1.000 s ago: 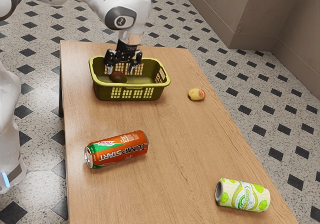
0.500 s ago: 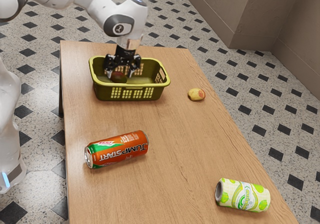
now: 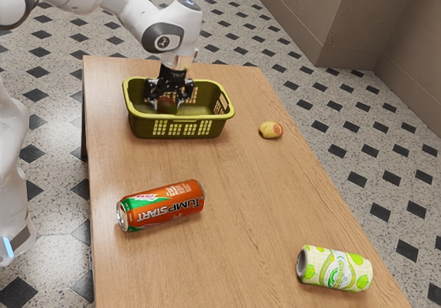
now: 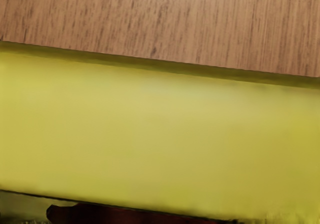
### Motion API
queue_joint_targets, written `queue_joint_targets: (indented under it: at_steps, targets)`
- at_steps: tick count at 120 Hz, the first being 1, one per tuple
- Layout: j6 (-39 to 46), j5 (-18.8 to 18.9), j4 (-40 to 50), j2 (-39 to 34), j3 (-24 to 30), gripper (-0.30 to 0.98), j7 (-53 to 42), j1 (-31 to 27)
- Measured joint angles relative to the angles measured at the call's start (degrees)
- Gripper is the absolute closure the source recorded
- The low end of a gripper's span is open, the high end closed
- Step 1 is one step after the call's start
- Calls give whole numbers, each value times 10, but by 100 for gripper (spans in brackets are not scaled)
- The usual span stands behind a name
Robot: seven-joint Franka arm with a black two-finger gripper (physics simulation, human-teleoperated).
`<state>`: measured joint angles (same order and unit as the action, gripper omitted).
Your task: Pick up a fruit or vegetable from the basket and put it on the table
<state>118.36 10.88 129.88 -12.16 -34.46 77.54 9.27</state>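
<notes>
My gripper (image 3: pixel 167 106) is down in the green basket (image 3: pixel 180 127), its two fingers squeezing a dark red fruit (image 3: pixel 167 103) from both sides. The fruit is inside the basket. A yellow and red fruit (image 3: pixel 271 130) sits on the table (image 3: pixel 227 177), near the basket. An orange and green can (image 3: pixel 161 205) lies on its side and says "JUMPSTART". A lime can (image 3: pixel 335 269) lies well apart; its words are too small to read.

A dark-red rounded fruit (image 3: pixel 166 105) is in an olive rectangular plastic basket (image 3: pixel 226 118) on a brown rectangular wooden table (image 3: pixel 234 253); toward the exterior view's right, a yellow-red rounded fruit (image 3: pixel 271 130); before the basket, an orange cylindrical metal can (image 3: pixel 162 204); farther before it, toward that same right, a pale-green cylindrical metal can (image 3: pixel 335 269)
</notes>
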Motion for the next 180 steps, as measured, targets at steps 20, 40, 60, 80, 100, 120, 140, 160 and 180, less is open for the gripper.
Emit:
queue_joint_targets:
  at_steps: [20,40,60,80,100,120,140,160,180]
  targets:
    - [-10,-1,-5,-21,5,29,-13,5]
    - [-31,-2,-28,-44,24,34,-23,16]
    - [-68,-6,-84,-56,59,36,-30,17]
    - [-109,-31,-118,-63,142,36,-36,17]
    - [-139,-63,-141,-61,229,36,-40,17]
    - [-152,-88,-168,-17,283,36,-42,18]
    - [-157,-102,-205,32,303,36,-44,25]
    - [-157,-106,-220,49,304,28,-46,28]
    - [-154,-107,-223,50,303,9,-48,37]
